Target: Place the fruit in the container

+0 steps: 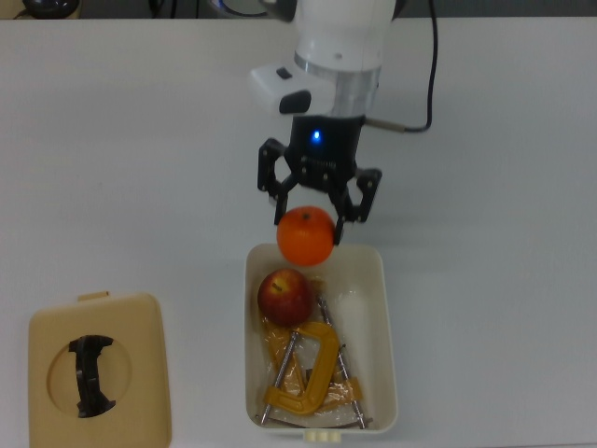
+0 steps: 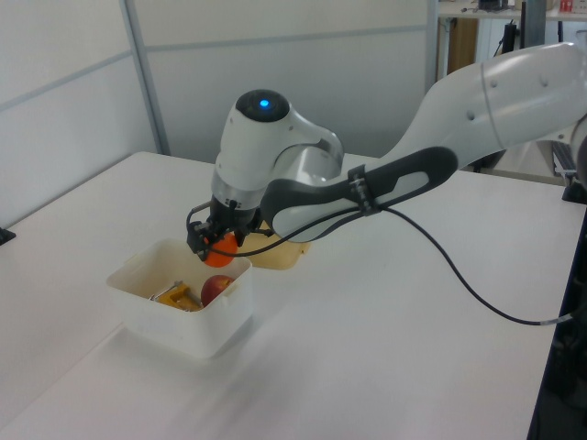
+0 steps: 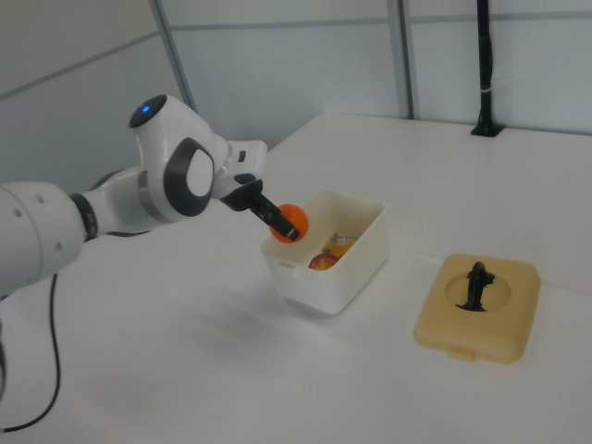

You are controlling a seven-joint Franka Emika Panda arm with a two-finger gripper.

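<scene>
container interior (image 1: 359,280): apple (image 1: 285,296) blocks 10 o'clock corner; yellow clamps fill 6 o'clock half.
open pocket: bare floor at 1 o'clock.
lid (image 1: 98,369): well apart at top view's 8 o'clock.

I count two fruits — one orange (image 1: 305,235) held in my gripper (image 1: 311,222) just above the container's (image 1: 387,317) near rim, and one red apple (image 1: 284,296) inside that container. One container, cream-white. Inside it beside the apple, two yellow C-clamps (image 1: 303,373). One tan lid (image 1: 98,369) with a black handle lies well apart from the container, to the top view's left — a single lid.
</scene>
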